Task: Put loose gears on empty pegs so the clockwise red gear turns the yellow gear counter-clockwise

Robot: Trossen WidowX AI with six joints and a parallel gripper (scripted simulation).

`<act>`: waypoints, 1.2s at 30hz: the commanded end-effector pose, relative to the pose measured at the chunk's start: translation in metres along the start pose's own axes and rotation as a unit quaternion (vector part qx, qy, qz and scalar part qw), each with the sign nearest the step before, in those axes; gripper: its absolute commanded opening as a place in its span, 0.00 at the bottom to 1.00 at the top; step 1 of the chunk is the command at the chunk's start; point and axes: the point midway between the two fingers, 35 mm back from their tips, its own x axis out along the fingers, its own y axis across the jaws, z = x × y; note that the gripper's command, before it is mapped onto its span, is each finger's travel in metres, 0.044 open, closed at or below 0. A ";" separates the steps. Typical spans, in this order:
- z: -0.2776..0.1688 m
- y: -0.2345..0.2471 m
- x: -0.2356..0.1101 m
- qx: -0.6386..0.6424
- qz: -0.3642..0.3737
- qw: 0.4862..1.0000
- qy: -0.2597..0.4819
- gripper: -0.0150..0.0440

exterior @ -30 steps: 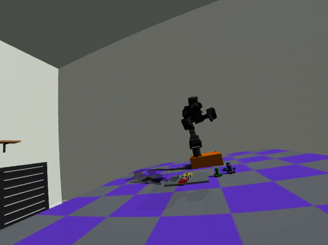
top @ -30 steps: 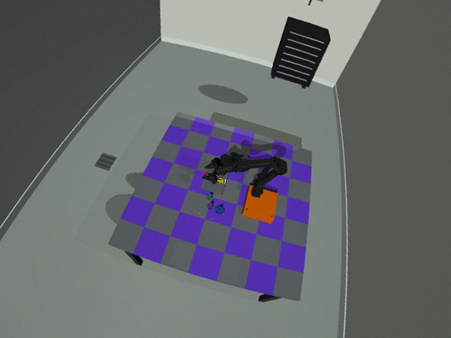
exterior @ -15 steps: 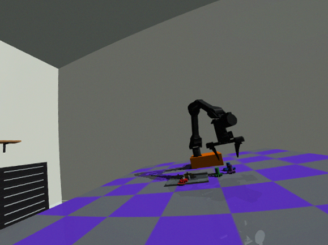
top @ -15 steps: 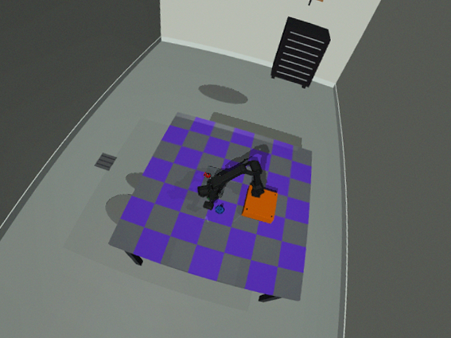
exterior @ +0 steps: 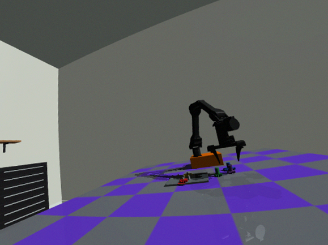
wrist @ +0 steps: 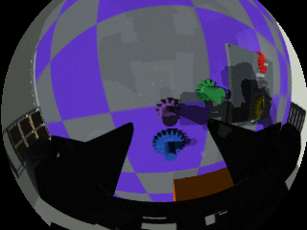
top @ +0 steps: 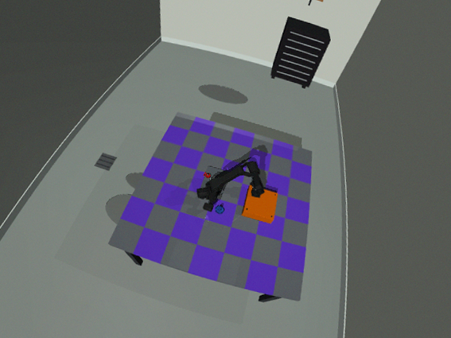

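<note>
The grey board (exterior: 170, 185) (wrist: 234, 57) carries the red gear (top: 207, 175) (exterior: 183, 180) (wrist: 262, 64) and the yellow gear (exterior: 187, 174) (wrist: 259, 107). Small pale pegs show near them; shadow and the arm hide part of the board. A green gear (exterior: 217, 171) (wrist: 209, 91), a purple gear (exterior: 230, 169) (wrist: 168, 111) and a blue gear (top: 219, 208) (exterior: 228, 164) (wrist: 169, 142) stand on the table beside the board, hubs up. My gripper (exterior: 229, 161) (wrist: 172, 125) is open and empty, pointing down above the purple and blue gears.
The orange base block (top: 260, 204) (exterior: 205, 160) (wrist: 201, 185) stands behind the loose gears. The checkered table (top: 210, 234) (exterior: 197, 200) extends around the board and gears. The green gear is the loose gear nearest the board.
</note>
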 end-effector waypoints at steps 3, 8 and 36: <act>-0.001 0.000 0.009 0.002 0.001 1.000 0.001 1.00; -0.001 0.000 0.017 0.002 0.001 1.000 0.001 1.00; -0.001 0.000 0.026 0.002 0.001 1.000 0.001 0.32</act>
